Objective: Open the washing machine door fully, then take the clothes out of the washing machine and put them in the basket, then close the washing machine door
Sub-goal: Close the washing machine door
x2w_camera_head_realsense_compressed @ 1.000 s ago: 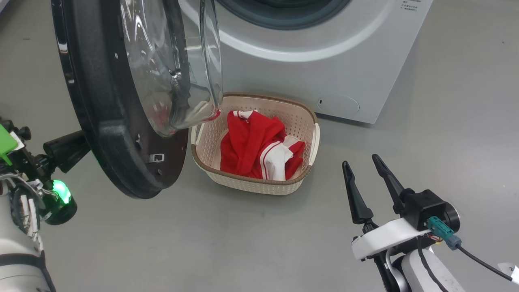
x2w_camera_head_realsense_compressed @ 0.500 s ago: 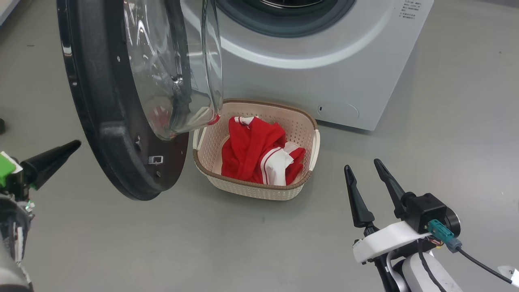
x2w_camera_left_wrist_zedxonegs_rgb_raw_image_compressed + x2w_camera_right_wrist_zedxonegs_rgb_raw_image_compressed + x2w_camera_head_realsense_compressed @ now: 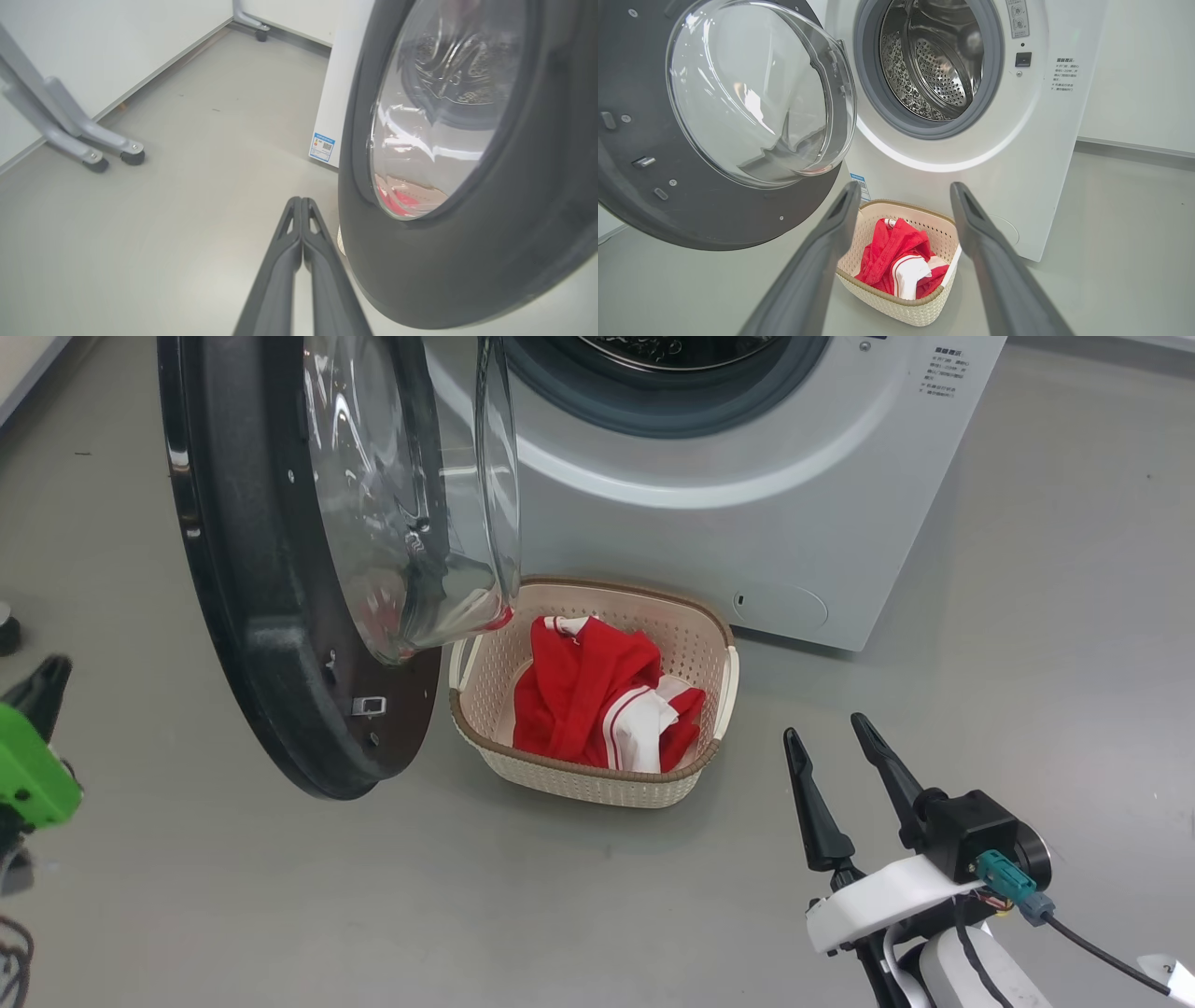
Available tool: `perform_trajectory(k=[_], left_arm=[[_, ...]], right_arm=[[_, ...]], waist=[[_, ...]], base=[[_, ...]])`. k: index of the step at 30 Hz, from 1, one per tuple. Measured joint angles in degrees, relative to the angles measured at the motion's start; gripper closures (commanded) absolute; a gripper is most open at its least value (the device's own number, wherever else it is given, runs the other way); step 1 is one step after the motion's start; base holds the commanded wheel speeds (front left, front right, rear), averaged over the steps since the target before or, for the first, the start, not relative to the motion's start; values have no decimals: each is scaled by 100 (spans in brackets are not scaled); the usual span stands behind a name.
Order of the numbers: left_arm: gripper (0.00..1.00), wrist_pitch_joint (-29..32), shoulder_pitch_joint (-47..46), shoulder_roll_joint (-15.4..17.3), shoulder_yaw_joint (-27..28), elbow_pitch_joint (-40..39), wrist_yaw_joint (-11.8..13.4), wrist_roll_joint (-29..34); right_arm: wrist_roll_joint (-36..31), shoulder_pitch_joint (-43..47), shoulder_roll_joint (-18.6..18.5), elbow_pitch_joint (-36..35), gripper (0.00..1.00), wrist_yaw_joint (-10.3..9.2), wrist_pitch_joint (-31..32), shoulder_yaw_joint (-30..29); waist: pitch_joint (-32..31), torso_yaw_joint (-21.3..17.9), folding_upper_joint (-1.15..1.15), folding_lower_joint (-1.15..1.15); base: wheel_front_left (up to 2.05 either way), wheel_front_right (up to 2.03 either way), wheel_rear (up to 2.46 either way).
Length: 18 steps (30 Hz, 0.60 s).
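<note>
The washing machine (image 3: 747, 523) stands with its drum (image 3: 934, 60) bare. Its black washing machine door (image 3: 261, 616) hangs swung out to the left, glass porthole (image 3: 752, 98) bulging over the basket's corner. The red and white clothes (image 3: 597, 700) lie in the cream basket (image 3: 579, 782) on the floor in front of the machine. My left gripper (image 3: 49, 677) is shut and holds nothing, left of the door's outer face (image 3: 467, 261); its fingertips (image 3: 301, 201) sit well clear of the rim. My right gripper (image 3: 825, 728) is open, right of the basket; the right wrist view frames the basket (image 3: 901, 310) between the fingers.
Grey metal frame legs on casters (image 3: 93, 149) stand along the white wall to the left of the machine. A blue label (image 3: 322, 147) is stuck low on the machine's side. Bare grey floor lies around the basket and both arms.
My left gripper has drawn back from the door's edge toward the left of the head view. The head camera has tilted up a little. Door, basket and right gripper stay put.
</note>
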Motion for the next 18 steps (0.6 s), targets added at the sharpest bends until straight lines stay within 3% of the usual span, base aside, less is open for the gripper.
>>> perform_trajectory(k=[4,18], left_arm=[[100,-676,577,1,-81,152,1,133],[100,-2757,1252,-9,-402,171,1,593]], right_arm=[[0,5,2,2,0,0,0,2],[36,65,5,26,0,1,-1,0]], waist=[[-22,3,0,0],[-125,44,0,0]], base=[[0,0,0],[0,0,0]])
